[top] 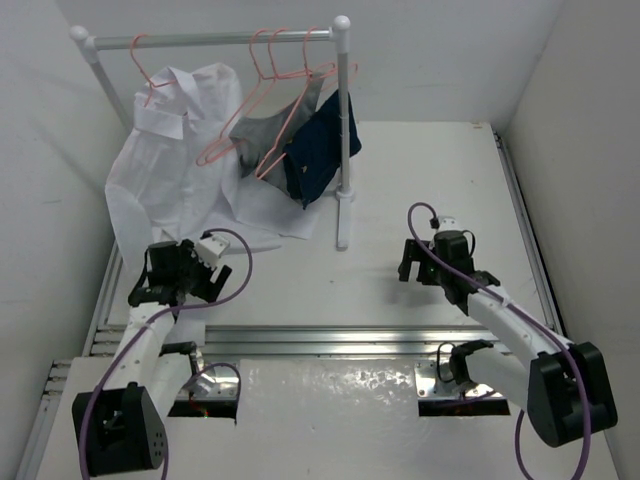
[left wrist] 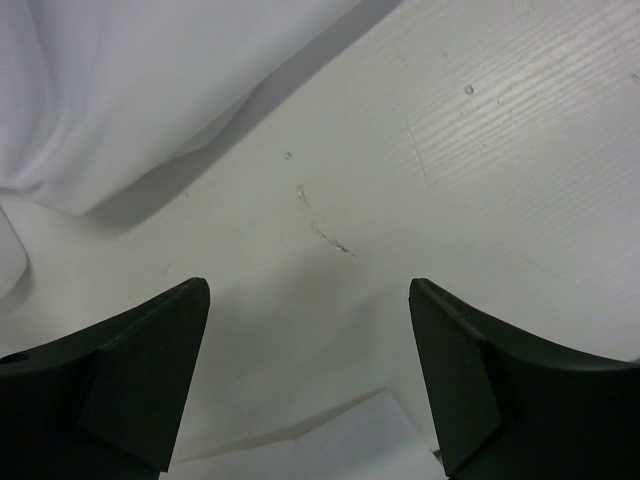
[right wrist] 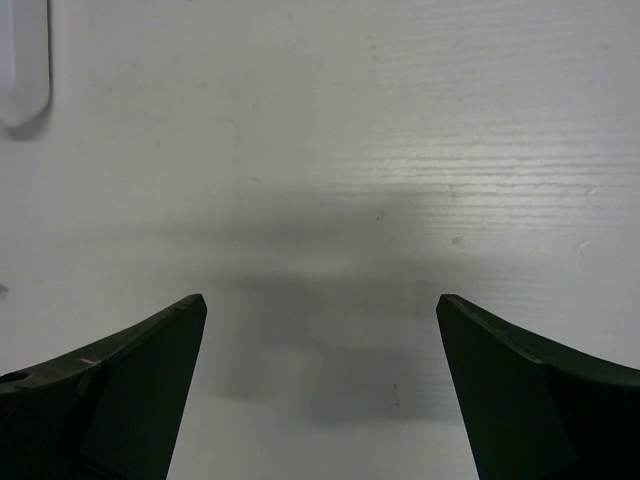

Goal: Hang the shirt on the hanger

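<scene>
The white shirt (top: 170, 170) hangs by its collar from a pink hanger (top: 141, 62) at the left end of the rail, and its body spills down onto the table. My left gripper (top: 172, 285) is just in front of the shirt's lower hem. In the left wrist view it (left wrist: 310, 290) stands open over the table. A fold of the shirt (left wrist: 120, 90) lies ahead at the upper left, and a white cloth corner (left wrist: 340, 440) lies low between the fingers, ungripped. My right gripper (top: 412, 268) (right wrist: 321, 300) stands open over bare table.
The white tube rail (top: 215, 40) carries more pink hangers (top: 265, 60), a grey garment (top: 262, 135) and a navy-blue garment (top: 320, 145). One pink hanger (top: 232, 135) leans bare against the clothes. The rack's right post (top: 344, 130) stands mid-table; its foot (right wrist: 22, 70) shows in the right wrist view.
</scene>
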